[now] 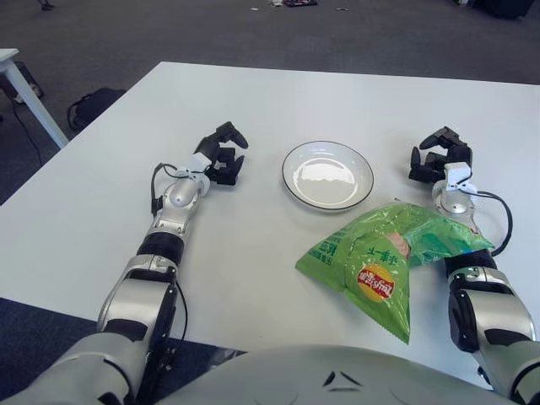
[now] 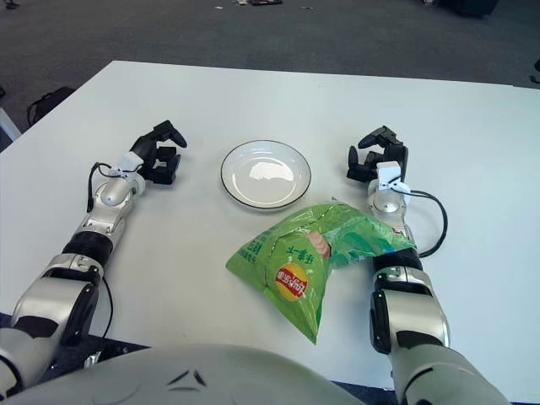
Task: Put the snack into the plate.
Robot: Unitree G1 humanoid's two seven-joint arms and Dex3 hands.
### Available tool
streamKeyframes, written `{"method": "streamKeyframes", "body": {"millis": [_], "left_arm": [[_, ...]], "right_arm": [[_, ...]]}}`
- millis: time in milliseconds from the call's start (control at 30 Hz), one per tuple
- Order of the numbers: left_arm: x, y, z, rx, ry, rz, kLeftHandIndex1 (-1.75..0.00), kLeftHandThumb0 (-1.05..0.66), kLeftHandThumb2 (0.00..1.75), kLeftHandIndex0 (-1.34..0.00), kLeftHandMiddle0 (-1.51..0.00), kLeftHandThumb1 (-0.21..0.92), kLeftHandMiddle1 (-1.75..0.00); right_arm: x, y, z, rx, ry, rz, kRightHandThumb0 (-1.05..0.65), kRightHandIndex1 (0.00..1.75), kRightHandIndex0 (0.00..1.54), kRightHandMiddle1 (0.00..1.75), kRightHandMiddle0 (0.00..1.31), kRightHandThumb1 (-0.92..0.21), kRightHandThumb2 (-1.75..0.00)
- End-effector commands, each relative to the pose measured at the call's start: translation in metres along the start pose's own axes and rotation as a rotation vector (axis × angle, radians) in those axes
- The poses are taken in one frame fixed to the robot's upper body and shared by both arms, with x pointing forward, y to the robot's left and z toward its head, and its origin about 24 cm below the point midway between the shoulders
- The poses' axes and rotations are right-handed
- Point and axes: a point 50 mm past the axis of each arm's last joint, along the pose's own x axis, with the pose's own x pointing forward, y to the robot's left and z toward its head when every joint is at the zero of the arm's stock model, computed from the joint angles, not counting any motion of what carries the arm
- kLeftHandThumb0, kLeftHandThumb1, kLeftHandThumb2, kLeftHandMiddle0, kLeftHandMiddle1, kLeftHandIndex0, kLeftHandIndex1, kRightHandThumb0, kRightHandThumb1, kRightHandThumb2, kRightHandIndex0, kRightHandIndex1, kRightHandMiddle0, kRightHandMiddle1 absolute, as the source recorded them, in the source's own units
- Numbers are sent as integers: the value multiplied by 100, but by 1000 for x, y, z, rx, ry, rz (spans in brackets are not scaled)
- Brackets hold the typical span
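The snack bag (image 1: 384, 263) lies toward the table's near edge, just short of the plate (image 1: 328, 174), apparently draped over the right forearm; the right hand (image 1: 440, 156), empty and loosely curled, is nearer than the empty left hand (image 1: 221, 155).

Setting is looking like an office or lab room: large white table (image 1: 278, 101) is standing on dark grey carpet (image 1: 126, 34), a black bag (image 1: 91, 105) is lying on the floor, possibly a backpack.

Green snack bag (image 2: 308, 253) just beside empty white plate (image 2: 266, 175)
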Motion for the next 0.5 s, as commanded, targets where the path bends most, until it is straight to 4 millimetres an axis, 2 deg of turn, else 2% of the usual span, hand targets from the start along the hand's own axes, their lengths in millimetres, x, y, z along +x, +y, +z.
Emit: {"method": "streamKeyframes", "body": {"millis": [0,100,333,467], "left_arm": [[-23,-18,-35,-74,174,-59,-175,-44,115,-51,-118,45,-175],[-23,-17,-36,-96,185,-55,-175,-44,115,-51,-117,45,-175],[-21,-13,-33,-147,185,-25,-175,-44,115,-51,-116,45,-175],[-19,-11,-31,-159,191,-19,-175,-44,115,-51,-114,45,-175]], "right_arm": [[-14,-26,-40,-70,202,-16,-49,175,131,175,63,-30,-134],[-8,-37,-32,-81,177,-31,-49,175,130,175,62,-31,-133],[16,-69,9,-147,81,-70,-48,175,127,175,60,-33,-130],[23,-82,26,-203,48,-69,-47,175,124,175,60,-34,-129]]}}
